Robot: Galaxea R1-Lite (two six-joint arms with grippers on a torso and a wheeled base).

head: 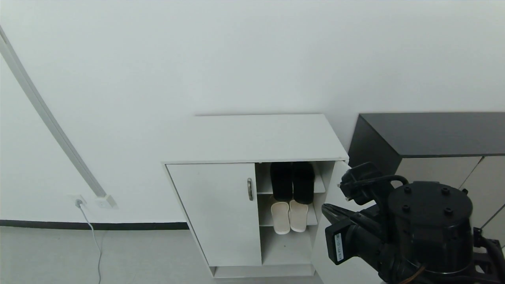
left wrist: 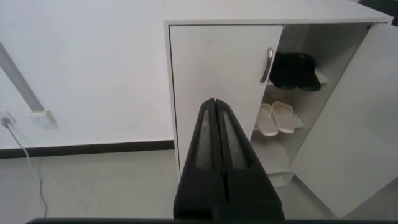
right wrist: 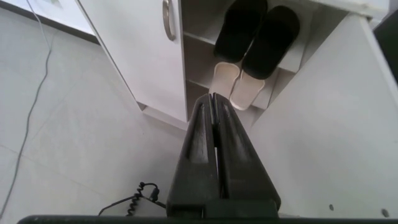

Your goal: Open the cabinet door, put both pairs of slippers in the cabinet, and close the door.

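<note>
Black slippers (head: 292,181) sitting on the top shelf of the cabinet (head: 268,138), white slippers (head: 289,217) just below, door-closing is seemingly being set up: the swung-out door (left wrist: 348,124) is needing a push from the right tool (right wrist: 214,99), pinched together like the left tool (left wrist: 215,103).

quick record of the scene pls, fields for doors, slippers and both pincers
cabinet: white, against the wall
left door: closed
right door: swung open
black slippers: upper shelf, side by side
white slippers: shelf below, side by side
left pincer: shut, empty, facing the cabinet
right pincer: shut, empty, near the open door
remaining: close the right door
</note>
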